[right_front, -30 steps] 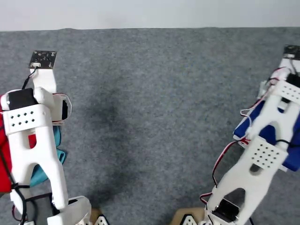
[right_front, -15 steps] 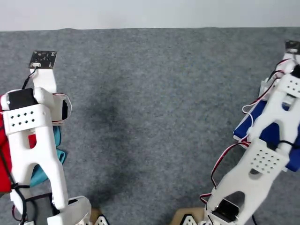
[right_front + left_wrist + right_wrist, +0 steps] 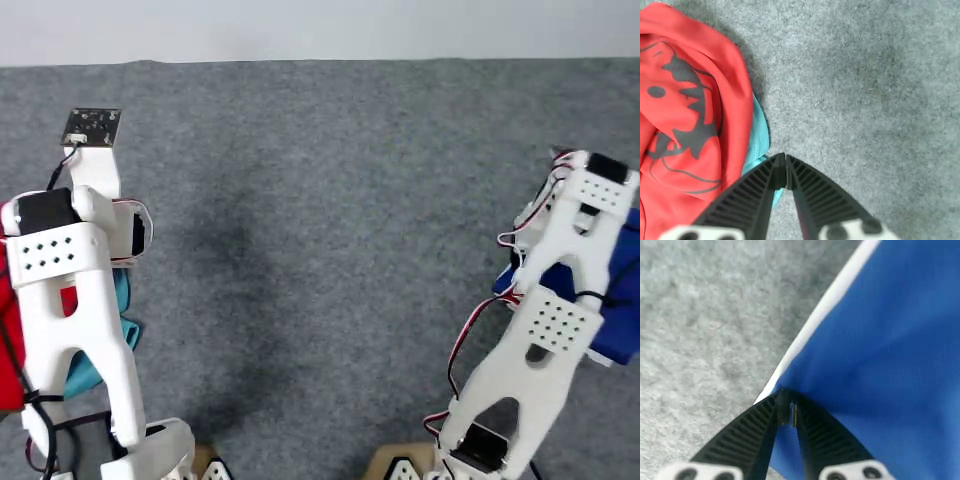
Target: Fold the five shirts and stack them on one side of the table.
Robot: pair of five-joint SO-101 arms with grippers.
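A blue shirt (image 3: pixel 880 340) is being pressed on by the right gripper (image 3: pixel 790 412) at the 3 o'clock side of the grey table (image 3: pixel 330 200).
The fabric is being touched near its white-trimmed edge, with the jaws closed and empty. At the 9 o'clock side, the left gripper (image 3: pixel 785 170) is being held well above the table, its jaws pressed together right at the edge of the teal shirt (image 3: pixel 757 135), which is being partly covered by a crumpled red shirt (image 3: pixel 685 110) with a black print.
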